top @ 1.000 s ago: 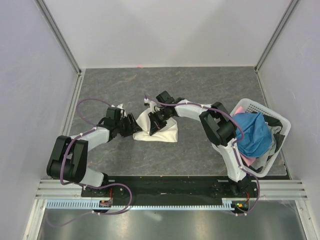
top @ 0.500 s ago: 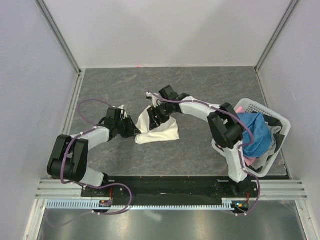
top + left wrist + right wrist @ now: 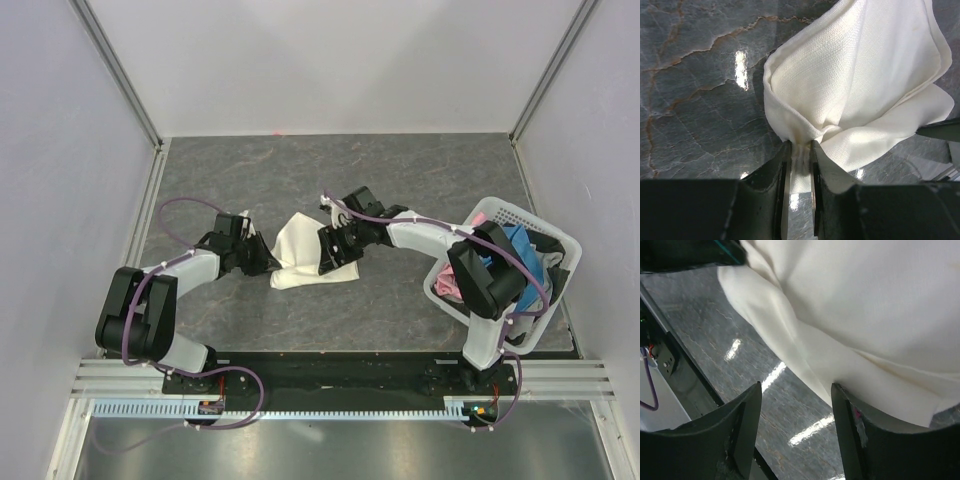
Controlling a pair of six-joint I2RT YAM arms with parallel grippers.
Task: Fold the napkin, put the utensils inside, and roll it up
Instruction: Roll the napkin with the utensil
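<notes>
Seeing left fingers (image 3: 775,180) clenched on napkin (image 3: 298,245) left corner; right fingers (image 3: 747,425) released, spread over its right edge. Napkin bunched between them on counter (image 3: 420,170); I'd pull rightward to flatten.

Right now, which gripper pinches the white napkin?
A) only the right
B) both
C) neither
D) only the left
D: the left gripper is shut on a bunched corner of the napkin, while the right gripper stands open, gripping nothing.
</notes>
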